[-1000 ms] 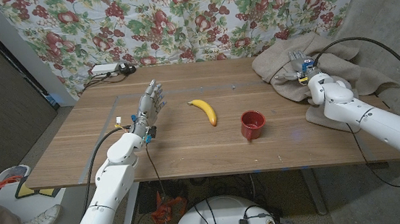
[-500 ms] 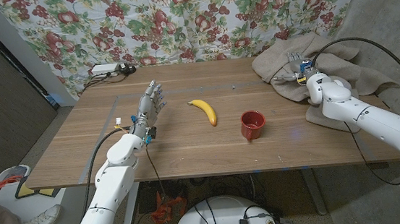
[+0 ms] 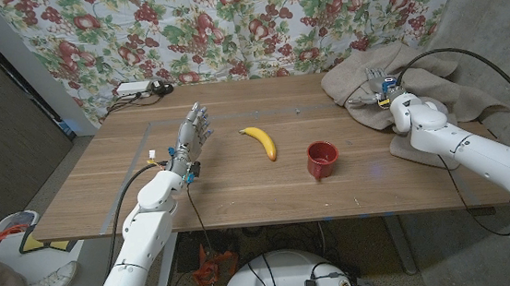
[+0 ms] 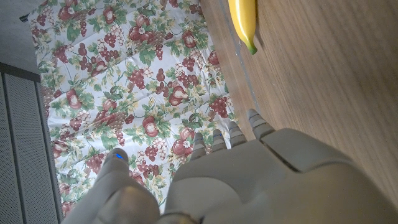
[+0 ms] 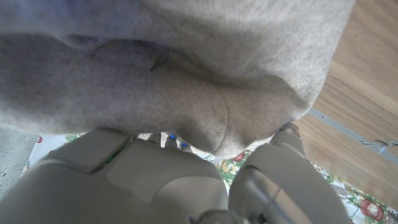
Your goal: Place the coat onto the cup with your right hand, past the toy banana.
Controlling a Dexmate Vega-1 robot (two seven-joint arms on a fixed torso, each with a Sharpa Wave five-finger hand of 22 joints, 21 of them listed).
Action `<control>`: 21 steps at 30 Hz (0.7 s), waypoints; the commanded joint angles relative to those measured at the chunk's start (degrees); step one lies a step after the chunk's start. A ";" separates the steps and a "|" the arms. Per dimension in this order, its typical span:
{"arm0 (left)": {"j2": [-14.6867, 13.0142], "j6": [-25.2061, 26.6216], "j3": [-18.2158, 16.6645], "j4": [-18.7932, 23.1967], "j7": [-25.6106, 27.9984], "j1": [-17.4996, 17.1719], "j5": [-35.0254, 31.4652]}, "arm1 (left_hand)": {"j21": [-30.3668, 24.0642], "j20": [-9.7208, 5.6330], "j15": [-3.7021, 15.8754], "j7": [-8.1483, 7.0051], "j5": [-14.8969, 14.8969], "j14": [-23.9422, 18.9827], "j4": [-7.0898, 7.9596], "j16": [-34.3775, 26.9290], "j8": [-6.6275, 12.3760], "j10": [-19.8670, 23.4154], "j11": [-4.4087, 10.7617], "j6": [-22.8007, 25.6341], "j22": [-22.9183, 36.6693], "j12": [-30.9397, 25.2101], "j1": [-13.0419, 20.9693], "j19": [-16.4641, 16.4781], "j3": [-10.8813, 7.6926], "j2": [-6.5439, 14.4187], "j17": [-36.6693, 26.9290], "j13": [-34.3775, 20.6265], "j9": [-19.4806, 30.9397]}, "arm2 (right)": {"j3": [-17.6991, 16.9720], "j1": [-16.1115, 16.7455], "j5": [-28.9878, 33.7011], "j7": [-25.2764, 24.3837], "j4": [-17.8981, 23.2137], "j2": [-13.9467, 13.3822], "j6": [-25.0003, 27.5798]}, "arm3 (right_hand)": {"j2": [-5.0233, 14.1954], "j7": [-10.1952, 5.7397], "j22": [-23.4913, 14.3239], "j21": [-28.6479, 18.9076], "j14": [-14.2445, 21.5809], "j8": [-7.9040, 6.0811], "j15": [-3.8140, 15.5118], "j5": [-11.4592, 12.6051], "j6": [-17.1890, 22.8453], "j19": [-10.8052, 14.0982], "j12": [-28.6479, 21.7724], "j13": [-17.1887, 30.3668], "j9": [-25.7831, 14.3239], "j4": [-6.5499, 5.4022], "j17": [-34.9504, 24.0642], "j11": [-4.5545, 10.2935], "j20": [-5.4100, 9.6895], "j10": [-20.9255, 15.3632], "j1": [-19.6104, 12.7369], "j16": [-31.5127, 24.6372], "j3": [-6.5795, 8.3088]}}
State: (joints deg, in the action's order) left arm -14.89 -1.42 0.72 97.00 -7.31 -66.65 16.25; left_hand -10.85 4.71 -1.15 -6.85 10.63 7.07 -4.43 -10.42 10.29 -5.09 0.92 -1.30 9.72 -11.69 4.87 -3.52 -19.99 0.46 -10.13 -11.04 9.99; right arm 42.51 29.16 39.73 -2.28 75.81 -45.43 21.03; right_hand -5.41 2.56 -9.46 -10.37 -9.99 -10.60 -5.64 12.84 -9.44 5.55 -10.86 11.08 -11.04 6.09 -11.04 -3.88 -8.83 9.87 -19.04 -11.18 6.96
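Two hands: the right hand (image 3: pixel 385 88) is open on top of the coat (image 3: pixel 416 82) heaped at the table's (image 3: pixel 241 190) far right corner, yet to grip it, for carrying it past the banana (image 3: pixel 260 142) to the cup (image 3: pixel 322 159), while the left hand (image 3: pixel 191 130) waits empty, fingers apart.

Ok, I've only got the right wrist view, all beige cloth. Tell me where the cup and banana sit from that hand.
Observer: The red cup stands on the table, on the left-arm side of the right hand and nearer the robot.
Operator: Now the banana.
Observer: The toy banana lies beyond the cup from that hand, apart from it.
Operator: Give me the coat's extent.
Observer: The coat is heaped on the table's far right corner and hangs over the edge.
Operator: Report the left hand.
Observer: The left hand is holding nothing, with fingers apart, on the far side of the banana from the cup.
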 commanded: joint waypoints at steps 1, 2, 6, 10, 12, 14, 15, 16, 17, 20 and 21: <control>0.13 -0.35 -0.09 0.03 -0.04 -0.38 0.29 | -0.18 -0.15 -0.03 -0.06 0.11 0.32 -0.32 -0.23 0.37 -0.38 -0.24 0.22 0.32 -0.36 0.04 -0.10 -0.21 0.26 -0.19 -0.12 0.20 | 0.28 -0.25 -0.64 0.77 -0.73 0.28 0.48 | 0.29 -0.06 -0.13 -0.35 -1.57 -0.29 -0.09 0.23 -0.60 0.10 -0.24 0.14 -0.12 -0.07 -0.18 -0.31 -0.61 0.42 -0.02 -0.21 -0.19; 0.13 -0.37 -0.11 0.09 -0.01 -0.46 0.29 | -0.18 -0.14 -0.01 -0.05 0.11 0.35 -0.33 -0.21 0.37 -0.39 -0.19 0.23 0.32 -0.36 0.04 -0.10 -0.21 0.27 -0.19 -0.12 0.20 | 0.42 -0.35 -0.60 1.05 -0.81 0.32 0.56 | 0.28 -0.04 -0.14 -0.34 -1.57 -0.28 -0.12 0.23 -0.63 0.10 -0.26 0.14 -0.12 -0.07 -0.18 -0.30 -0.60 0.40 -0.02 -0.21 -0.20; 0.10 -0.31 -0.23 0.32 0.09 -0.73 0.30 | -0.18 -0.13 -0.03 -0.04 0.11 0.34 -0.36 -0.22 0.36 -0.38 -0.20 0.21 0.32 -0.37 0.05 -0.10 -0.21 0.29 -0.19 -0.12 0.20 | 0.71 -0.53 -0.56 1.10 -1.24 0.60 0.73 | 0.28 -0.03 -0.14 -0.33 -1.56 -0.33 -0.08 0.24 -0.59 0.09 -0.28 0.14 -0.12 -0.07 -0.19 -0.25 -0.50 0.41 -0.01 -0.22 -0.24; 0.06 -0.41 -0.32 0.43 0.05 -0.90 0.33 | -0.18 -0.12 -0.08 -0.06 0.10 0.37 -0.40 -0.21 0.36 -0.41 -0.20 0.19 0.32 -0.36 0.05 -0.11 -0.22 0.30 -0.19 -0.12 0.20 | 0.98 -0.71 -0.47 1.27 -1.41 0.73 0.94 | 0.32 -0.05 -0.14 -0.38 -1.30 -0.37 -0.03 0.26 -0.57 0.26 -0.48 0.15 -0.12 -0.08 -0.19 -0.19 -0.49 -0.03 0.00 -0.34 -0.28; 0.03 -0.41 -0.34 0.47 0.04 -0.93 0.33 | -0.18 -0.11 -0.05 -0.03 0.10 0.39 -0.41 -0.20 0.36 -0.44 -0.20 0.21 0.32 -0.35 0.05 -0.10 -0.22 0.31 -0.19 -0.12 0.20 | 0.84 -0.62 -0.73 0.67 -1.60 0.85 0.72 | 0.39 -0.02 -0.14 -0.44 -0.52 -0.71 0.19 0.28 0.16 0.50 -0.85 0.19 -0.14 -0.07 -0.20 -0.16 -0.38 -0.91 -0.03 -0.65 -0.33; 0.01 -0.43 -0.35 0.47 0.01 -0.94 0.33 | -0.18 -0.10 -0.06 -0.03 0.10 0.39 -0.42 -0.20 0.37 -0.42 -0.23 0.22 0.32 -0.36 0.05 -0.09 -0.22 0.32 -0.20 -0.12 0.20 | 0.97 -0.67 -0.62 0.65 -1.64 0.85 0.85 | 0.45 -0.24 -0.14 -0.70 0.53 -1.05 0.94 0.33 1.01 1.42 -1.30 0.25 -0.16 -0.02 -0.20 0.41 0.41 -2.12 -0.13 -1.00 -0.40; 0.00 -0.46 -0.35 0.44 -0.02 -0.93 0.33 | -0.18 -0.12 -0.02 -0.08 0.10 0.39 -0.43 -0.20 0.36 -0.45 -0.24 0.20 0.32 -0.35 0.05 -0.10 -0.22 0.32 -0.20 -0.12 0.20 | 0.93 -0.68 -0.78 0.82 -1.60 0.85 0.88 | 0.45 -0.30 -0.14 -0.70 0.57 -1.11 0.97 0.34 1.18 1.47 -1.38 0.25 -0.16 -0.01 -0.20 0.32 0.43 -2.38 -0.14 -1.00 -0.42; 0.02 -0.56 -0.36 0.38 -0.11 -0.90 0.39 | -0.18 -0.11 -0.02 -0.08 0.10 0.38 -0.44 -0.21 0.36 -0.44 -0.19 0.20 0.32 -0.35 0.05 -0.09 -0.22 0.33 -0.20 -0.12 0.20 | 0.97 -0.67 -0.69 0.67 -1.62 0.89 1.05 | 0.45 -0.28 -0.14 -0.70 0.59 -1.14 0.97 0.34 1.26 1.53 -1.44 0.26 -0.16 0.00 -0.20 0.28 0.49 -2.55 -0.16 -1.00 -0.43; 0.00 -0.55 -0.34 0.37 -0.09 -0.88 0.35 | -0.18 -0.11 0.00 -0.09 0.10 0.40 -0.45 -0.20 0.37 -0.45 -0.19 0.23 0.32 -0.35 0.05 -0.09 -0.23 0.33 -0.20 -0.12 0.20 | 0.94 -0.66 -0.78 0.50 -1.67 0.89 0.93 | 0.46 -0.33 -0.14 -0.70 0.58 -1.15 0.99 0.34 1.29 1.55 -1.45 0.26 -0.16 0.00 -0.20 0.25 0.51 -2.59 -0.16 -0.99 -0.44; 0.02 -0.52 -0.33 0.32 -0.13 -0.82 0.41 | -0.19 -0.10 -0.02 -0.07 0.10 0.39 -0.48 -0.21 0.38 -0.43 -0.19 0.25 0.32 -0.36 0.04 -0.08 -0.23 0.35 -0.20 -0.12 0.20 | 1.07 -0.76 -0.78 0.74 -1.69 0.81 0.92 | 0.44 -0.37 -0.14 -0.66 0.57 -1.15 1.01 0.35 1.32 1.50 -1.45 0.26 -0.16 0.01 -0.20 0.26 0.46 -2.65 -0.17 -0.97 -0.46; 0.05 -0.45 -0.34 0.35 -0.07 -0.83 0.41 | -0.19 -0.10 -0.02 -0.05 0.10 0.40 -0.49 -0.21 0.37 -0.41 -0.15 0.24 0.32 -0.37 0.04 -0.08 -0.23 0.35 -0.20 -0.12 0.20 | 1.09 -0.77 -0.82 0.73 -1.73 0.81 0.88 | 0.43 -0.36 -0.14 -0.65 0.56 -1.16 1.04 0.35 1.35 1.50 -1.45 0.26 -0.16 0.01 -0.20 0.31 0.45 -2.65 -0.16 -0.96 -0.48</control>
State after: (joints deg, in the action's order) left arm -14.83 -1.83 0.47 97.25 -7.32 -67.38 16.52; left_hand -10.85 4.71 -1.14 -6.85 10.63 7.07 -4.42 -10.42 10.29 -5.09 0.92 -1.29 9.72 -11.69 4.87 -3.52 -20.00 0.46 -10.14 -11.04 9.99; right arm 43.24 28.60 39.14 -1.46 74.52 -44.79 21.80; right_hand -5.41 2.24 -9.46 -10.64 -9.35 -11.28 -5.00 12.84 -8.28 6.81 -12.19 11.07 -11.08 6.09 -11.04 -3.68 -8.20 7.37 -19.04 -11.87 6.48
